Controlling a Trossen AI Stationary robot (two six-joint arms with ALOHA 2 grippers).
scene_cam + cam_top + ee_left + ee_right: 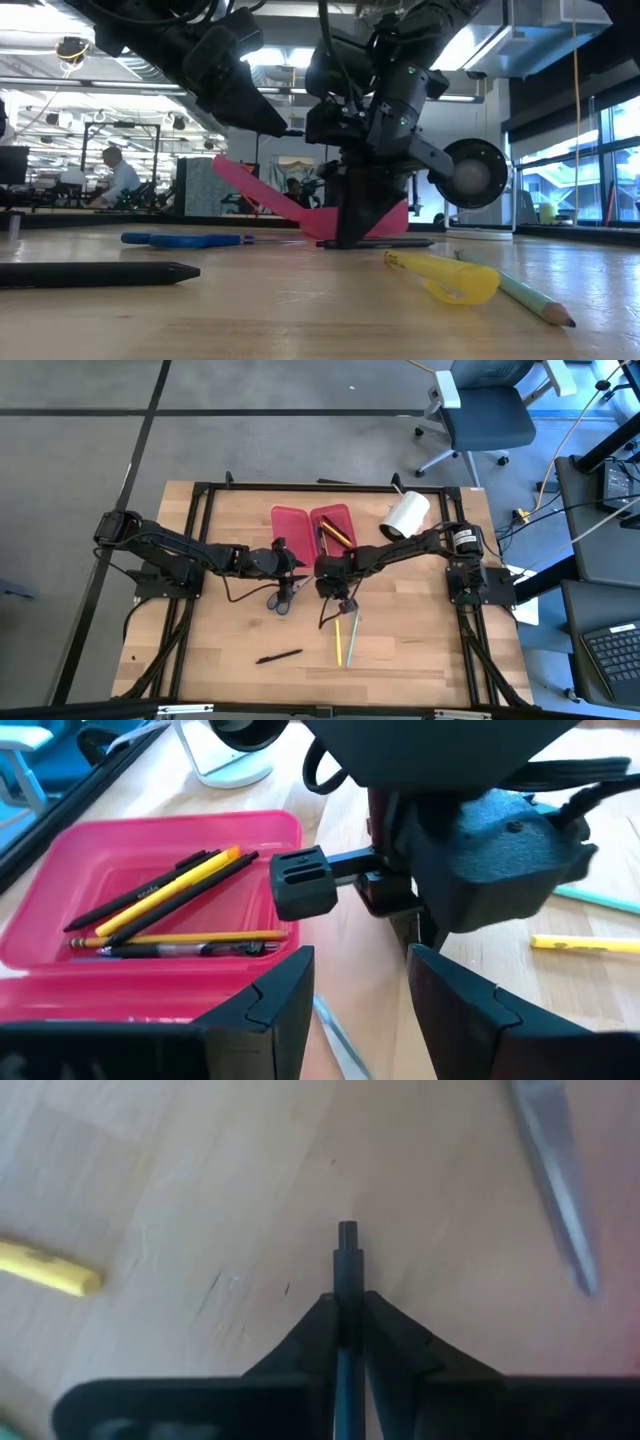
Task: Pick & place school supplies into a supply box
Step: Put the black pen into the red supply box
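Right wrist view shows the right gripper pinching a thin dark pen low over the table, just near of the supply box; gripped close to its tip, it could pivot or slip when lifted. Left gripper hovers spread, empty, beside the scissors.

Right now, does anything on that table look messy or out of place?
Somewhat. A few supplies lie loose on the wood, away from the open pink case: a black pen, a yellow pen beside a green pencil, and blue scissors. A white desk lamp stands on its base. Nothing looks damaged.
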